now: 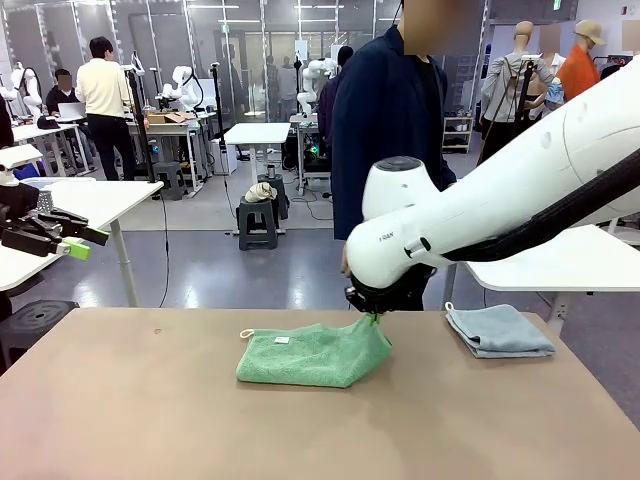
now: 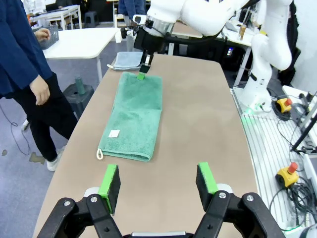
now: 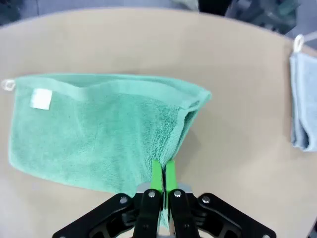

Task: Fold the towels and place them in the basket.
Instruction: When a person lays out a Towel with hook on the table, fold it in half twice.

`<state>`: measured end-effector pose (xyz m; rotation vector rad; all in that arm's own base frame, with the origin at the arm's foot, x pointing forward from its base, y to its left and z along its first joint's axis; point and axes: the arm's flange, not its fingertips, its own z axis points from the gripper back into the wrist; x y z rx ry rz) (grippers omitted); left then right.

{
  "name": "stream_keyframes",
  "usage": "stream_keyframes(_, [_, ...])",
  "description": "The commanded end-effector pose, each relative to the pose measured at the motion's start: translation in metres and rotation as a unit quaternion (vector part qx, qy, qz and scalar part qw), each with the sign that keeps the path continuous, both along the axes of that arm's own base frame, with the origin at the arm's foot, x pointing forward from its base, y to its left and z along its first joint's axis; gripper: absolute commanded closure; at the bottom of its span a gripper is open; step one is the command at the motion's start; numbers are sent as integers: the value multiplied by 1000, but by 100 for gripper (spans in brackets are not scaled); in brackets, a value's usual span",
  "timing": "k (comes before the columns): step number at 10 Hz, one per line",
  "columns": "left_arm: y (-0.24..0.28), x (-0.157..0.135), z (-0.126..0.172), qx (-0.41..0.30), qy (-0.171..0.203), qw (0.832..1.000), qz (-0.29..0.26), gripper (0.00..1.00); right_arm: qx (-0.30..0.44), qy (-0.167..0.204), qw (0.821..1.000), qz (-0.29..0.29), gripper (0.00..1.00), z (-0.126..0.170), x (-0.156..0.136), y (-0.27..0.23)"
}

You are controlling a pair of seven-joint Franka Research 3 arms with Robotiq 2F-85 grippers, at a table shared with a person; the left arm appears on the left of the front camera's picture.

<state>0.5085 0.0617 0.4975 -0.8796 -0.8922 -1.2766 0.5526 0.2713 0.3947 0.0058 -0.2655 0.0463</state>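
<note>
Mostly bare tan tabletop (busy lab room behind)

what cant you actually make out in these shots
- Front view: the right gripper fingertips, hidden by its own wrist and the green towel.
- Right wrist view: the blue-grey towel, cut off by the right edge.
- Left wrist view: the white tag, print too small to read.

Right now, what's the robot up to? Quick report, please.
Right hand shut on green towel corner. Left hand open, off the towel. Blue towel folded aside. Nothing in the way.
</note>
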Motion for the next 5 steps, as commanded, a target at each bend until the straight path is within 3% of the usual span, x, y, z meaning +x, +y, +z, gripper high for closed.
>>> stream_keyframes(1, [0, -1, 1, -2, 0, 1000, -1, 21, -26, -8, 1000, 14, 100, 2, 6, 66])
stream_keyframes(5, [0, -1, 1, -2, 0, 1000, -1, 21, -3, -8, 999, 31, 100, -11, 17, 177])
